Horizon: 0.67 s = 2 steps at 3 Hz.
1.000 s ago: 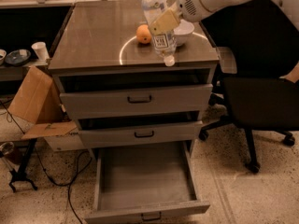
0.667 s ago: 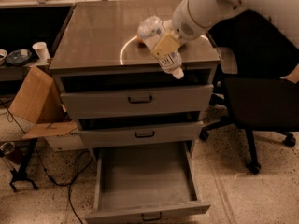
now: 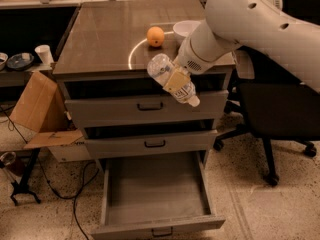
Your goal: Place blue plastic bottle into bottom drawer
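Note:
The blue plastic bottle (image 3: 172, 79) is a clear ribbed bottle with a pale label and a white cap. It hangs tilted, cap down and to the right, in front of the top drawer's face. My gripper (image 3: 177, 78) is shut on the bottle around its middle, with a tan finger pad across the label. The bottom drawer (image 3: 157, 219) is pulled out wide below, its plain grey inside bare. The bottle is above and slightly behind the drawer's open tray.
An orange (image 3: 155, 36) and a white bowl (image 3: 186, 30) sit on the cabinet top (image 3: 100, 39). Two shallower drawers (image 3: 150, 106) are slightly ajar. A black office chair (image 3: 280, 114) stands at the right. A cardboard box (image 3: 40, 109) and cables lie at the left.
My arm has carried the bottle off the cabinet top, forward and down past its front edge. The bottle now hangs in front of the top drawer.

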Available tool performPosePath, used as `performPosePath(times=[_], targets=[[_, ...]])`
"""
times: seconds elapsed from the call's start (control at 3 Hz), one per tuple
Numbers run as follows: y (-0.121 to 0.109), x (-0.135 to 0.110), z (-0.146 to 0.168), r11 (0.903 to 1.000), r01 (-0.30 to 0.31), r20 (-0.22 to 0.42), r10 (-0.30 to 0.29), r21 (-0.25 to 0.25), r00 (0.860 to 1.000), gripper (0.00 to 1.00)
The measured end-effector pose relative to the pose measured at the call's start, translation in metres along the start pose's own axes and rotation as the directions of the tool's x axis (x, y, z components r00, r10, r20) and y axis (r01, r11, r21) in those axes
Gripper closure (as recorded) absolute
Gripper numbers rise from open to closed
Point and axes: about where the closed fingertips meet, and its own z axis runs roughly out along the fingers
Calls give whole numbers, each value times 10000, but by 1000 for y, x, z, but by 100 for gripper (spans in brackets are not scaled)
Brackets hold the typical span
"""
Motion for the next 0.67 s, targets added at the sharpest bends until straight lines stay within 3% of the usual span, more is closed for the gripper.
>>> performPosePath(times=[0.33, 0.67], targets=[[23, -28, 22, 9982, 577, 25, -577, -185, 9983, 100], [72, -47, 42, 9912, 1248, 273, -1237, -440, 9919, 100]])
